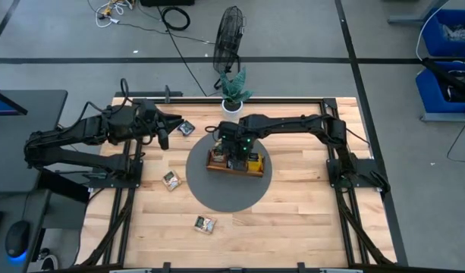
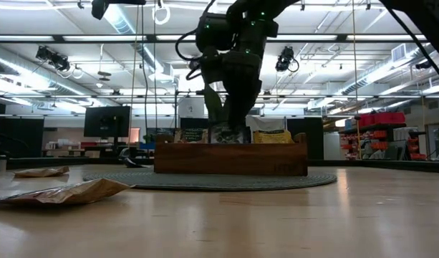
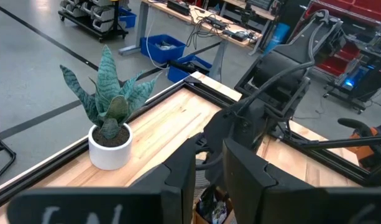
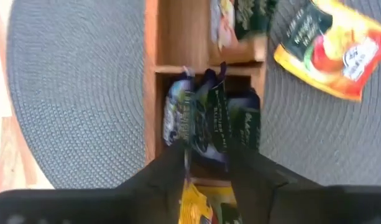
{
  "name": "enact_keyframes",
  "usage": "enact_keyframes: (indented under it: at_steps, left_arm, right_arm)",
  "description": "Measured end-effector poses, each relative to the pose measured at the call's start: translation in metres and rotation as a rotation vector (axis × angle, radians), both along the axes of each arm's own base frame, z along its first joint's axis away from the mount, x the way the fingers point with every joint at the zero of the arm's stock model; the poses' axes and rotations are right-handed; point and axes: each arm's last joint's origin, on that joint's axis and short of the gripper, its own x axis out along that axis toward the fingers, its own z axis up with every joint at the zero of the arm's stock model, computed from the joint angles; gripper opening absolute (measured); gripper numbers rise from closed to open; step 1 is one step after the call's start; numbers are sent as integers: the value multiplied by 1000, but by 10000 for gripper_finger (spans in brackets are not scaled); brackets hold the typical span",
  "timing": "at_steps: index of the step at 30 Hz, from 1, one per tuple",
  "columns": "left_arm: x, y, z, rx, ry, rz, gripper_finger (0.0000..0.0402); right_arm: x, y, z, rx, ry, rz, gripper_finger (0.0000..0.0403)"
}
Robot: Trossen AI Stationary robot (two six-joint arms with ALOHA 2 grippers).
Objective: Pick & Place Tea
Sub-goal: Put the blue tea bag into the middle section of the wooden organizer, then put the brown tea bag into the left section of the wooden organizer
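right pincer point(image 4: 206, 163) | over tray point(image 1: 217, 165), fingers parted astride dark tea sachet point(image 4: 206, 118) standing in compartment | left pincer point(image 1: 162, 133) moving, state unclear | sachet likely light, thin, crinkly; pinch top edge

A brown wooden tray point(image 1: 234, 165) with compartments sits on a round grey woven mat point(image 1: 229, 189) at the middle of the light wooden surface point(image 1: 293, 220). At the far edge of the surface, behind the mat, a potted green plant point(image 1: 234, 92) stands upright in a small white pot. Beyond it, on the grey floor, stands a black wire fan point(image 1: 229, 38), with loose cables point(image 1: 175, 17) farther off. Blue bins point(image 1: 448, 45) sit at the far right of the floor.
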Motion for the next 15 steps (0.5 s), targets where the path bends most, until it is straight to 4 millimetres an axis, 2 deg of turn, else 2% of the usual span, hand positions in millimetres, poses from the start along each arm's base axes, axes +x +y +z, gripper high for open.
enact_keyframes:
  at_steps: [7, 9, 15]
  left_arm:
    - [-3, -1, -11, -39, 109, -1, 85]
    - [-5, -2, -17, -61, 158, -9, 85]
    - [-2, -11, -34, -127, 154, -67, 85]
  right_arm:
    - [-4, 2, 5, 69, 15, -23, 154]
    - [-3, 5, 14, 79, -42, -11, 154]
    - [-9, 10, 52, 14, -197, -27, 141]
